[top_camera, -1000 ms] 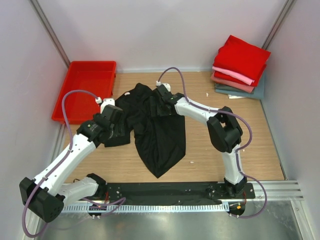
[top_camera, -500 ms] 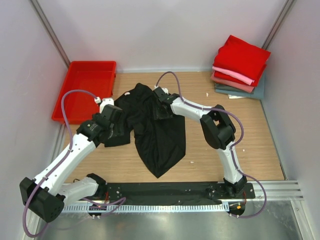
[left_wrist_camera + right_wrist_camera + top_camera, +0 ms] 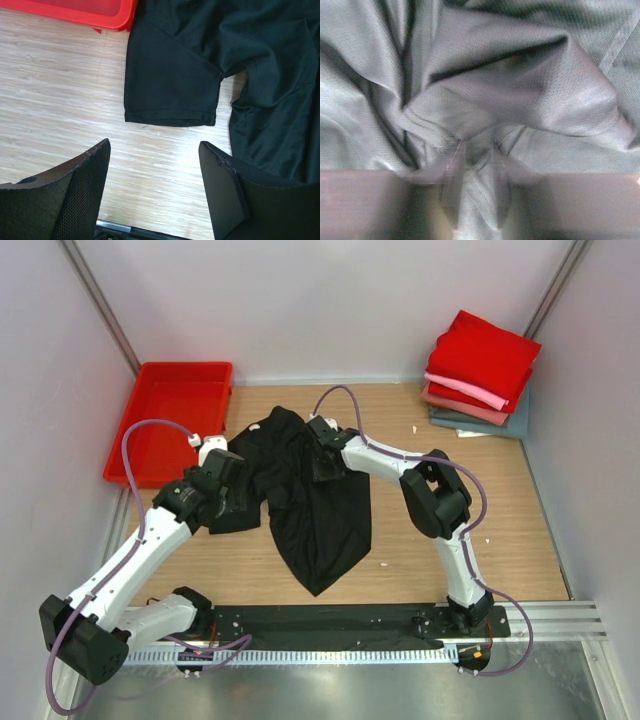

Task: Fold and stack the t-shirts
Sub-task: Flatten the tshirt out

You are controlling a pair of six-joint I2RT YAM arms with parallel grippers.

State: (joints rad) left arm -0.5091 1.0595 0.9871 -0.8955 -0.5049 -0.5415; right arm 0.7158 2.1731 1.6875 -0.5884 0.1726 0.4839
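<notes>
A plain black t-shirt (image 3: 318,508) lies crumpled in the middle of the wooden table. My right gripper (image 3: 322,452) is down on its upper part. In the right wrist view the fingers (image 3: 455,167) are close together with a small gap between them over the black cloth (image 3: 520,85). My left gripper (image 3: 222,492) is open and empty by the shirt's left sleeve. In the left wrist view its gripper (image 3: 154,146) hangs over bare wood, just short of the sleeve hem (image 3: 170,118). Folded red, pink, dusty-rose and grey-teal t-shirts (image 3: 482,368) are stacked at the back right.
A red plastic tray (image 3: 150,440) sits at the back left, its corner (image 3: 117,20) close to the sleeve. White walls close in the table on three sides. A black rail (image 3: 330,620) runs along the near edge.
My right arm's elbow shifted a little left and the gripper settled lower onto the shirt over the last second, and it is still moving slowly. The left arm has not moved.
</notes>
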